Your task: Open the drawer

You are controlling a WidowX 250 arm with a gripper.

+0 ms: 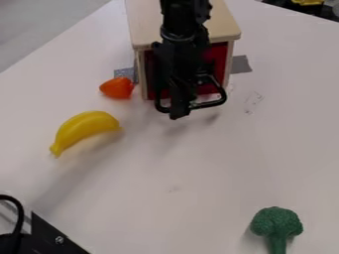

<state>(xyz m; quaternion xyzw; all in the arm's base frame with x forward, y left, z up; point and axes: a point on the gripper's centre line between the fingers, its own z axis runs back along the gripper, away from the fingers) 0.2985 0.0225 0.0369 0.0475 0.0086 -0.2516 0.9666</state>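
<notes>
on white table (192, 178) | grey floor (36, 25) beyond | gripper (177, 110) at drawer handle (214, 103) | apart or together: cannot tell

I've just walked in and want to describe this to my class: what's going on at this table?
A black robot arm has its gripper down at the black handle of a red drawer in a small wooden cabinet. The job is to open the drawer, which looks shut or nearly so. Whether the gripper has hold of the handle, I can't tell. A toy banana, an orange toy and toy broccoli lie on the table.
</notes>
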